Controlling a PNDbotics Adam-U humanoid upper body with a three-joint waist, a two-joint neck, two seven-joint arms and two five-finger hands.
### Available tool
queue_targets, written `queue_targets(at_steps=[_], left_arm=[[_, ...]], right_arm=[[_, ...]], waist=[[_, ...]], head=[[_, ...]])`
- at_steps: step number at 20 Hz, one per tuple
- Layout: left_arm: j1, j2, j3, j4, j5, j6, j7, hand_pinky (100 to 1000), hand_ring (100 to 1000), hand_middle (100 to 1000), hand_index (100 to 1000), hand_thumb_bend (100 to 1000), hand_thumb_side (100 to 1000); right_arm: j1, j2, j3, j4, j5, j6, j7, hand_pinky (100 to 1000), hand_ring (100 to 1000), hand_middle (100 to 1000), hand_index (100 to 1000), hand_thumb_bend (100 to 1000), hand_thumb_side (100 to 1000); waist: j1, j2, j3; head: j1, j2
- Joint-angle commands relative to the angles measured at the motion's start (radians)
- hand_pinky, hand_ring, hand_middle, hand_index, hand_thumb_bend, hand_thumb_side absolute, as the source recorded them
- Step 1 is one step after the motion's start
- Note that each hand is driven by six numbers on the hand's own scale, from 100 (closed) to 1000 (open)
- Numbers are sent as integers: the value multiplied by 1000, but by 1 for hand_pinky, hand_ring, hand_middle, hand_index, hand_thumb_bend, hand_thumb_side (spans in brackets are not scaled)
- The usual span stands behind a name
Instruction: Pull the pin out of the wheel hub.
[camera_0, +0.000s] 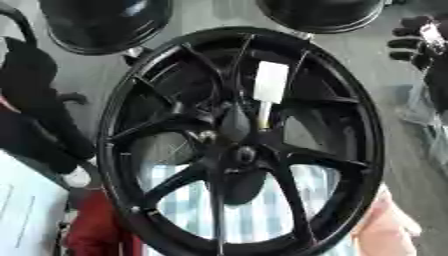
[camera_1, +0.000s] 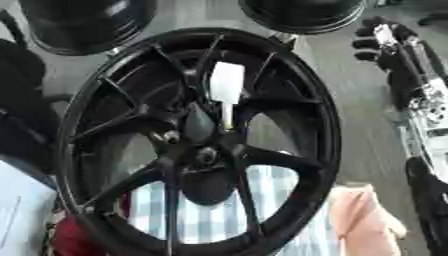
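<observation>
Black wheel (camera_0: 241, 145), close to camera, filling most of both views, stood on edge and tilted. Spokes running from hub (camera_0: 243, 155) out to rim. White pin (camera_0: 268, 90) with broad pale head and thinner shaft, seated along a spoke just above hub, shaft end pointing toward centre. Pin not out; no hand touching it.

Right hand (camera_1: 385, 42) at upper right, beside rim, well apart from pin. Fingers dark, stretched out and spread, grasping nothing visible. Silver and black forearm trailing down right edge of right eye view.

Left hand not seen in either view. Dark shape at left edge unidentified.

Pale peach-coloured cloth at lower right, against or just behind rim; contact unclear. Striped cloth (camera_0: 254, 210) showing through lower spoke gaps. Two dark round objects (camera_0: 105, 22) at top behind wheel.

Progress judged: nothing done so far. Left: reach across through spokes, grasp pin head, draw it clear of hub.
</observation>
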Motion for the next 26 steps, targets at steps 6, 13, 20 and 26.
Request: queue_targets(at_steps=[6,13,20,26], left_arm=[[-5,24,4,-17,-10,0,3,695,791,704,725,210,589],[-6,24,3,-17,-12,2,4,695,791,704,724,210,589],[-2,30,3,-16,-12,4,3,694,793,704,725,210,590],[11,44,3,-11,-17,6,2,694,794,704,724,209,590]], right_arm=[[-9,-18,-4,-11,3,-1,2,745,739,699,772,100,698],[-17,-18,-2,-11,3,0,5,745,740,700,773,100,694],[-79,-58,16,-15,9,-2,20,749,746,706,777,100,659],[-182,-176,75,6,-3,-22,81,754,751,710,781,100,596]], waist=[[-2,-29,0],[-2,-27,3],[-8,-33,4],[-23,-44,-5]], head=[[1,-3],[9,-6],[14,0],[13,6]])
